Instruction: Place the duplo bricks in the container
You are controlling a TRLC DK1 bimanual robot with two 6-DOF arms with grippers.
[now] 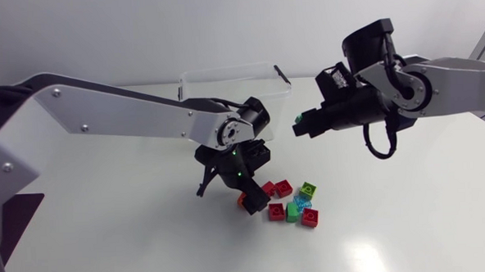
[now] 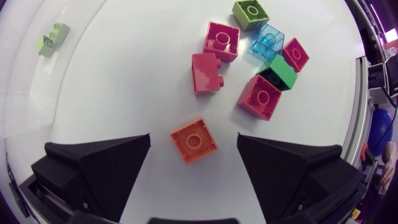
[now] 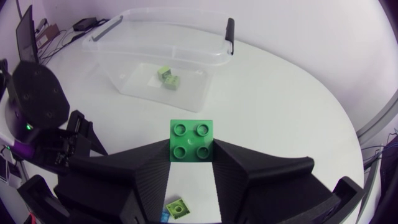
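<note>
One square green brick (image 3: 191, 140) turns studs toward wrist.

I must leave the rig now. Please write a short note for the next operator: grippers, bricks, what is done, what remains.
Left gripper: open, fingers either side of the orange square brick on the table, not touching.
Right gripper: shut on a green four-stud brick, in the air short of the clear plastic container.
Done: two light-green bricks lie in the container.
Left: green and orange bricks, plus the cluster of red, green, lime and clear blue bricks on the table.
</note>
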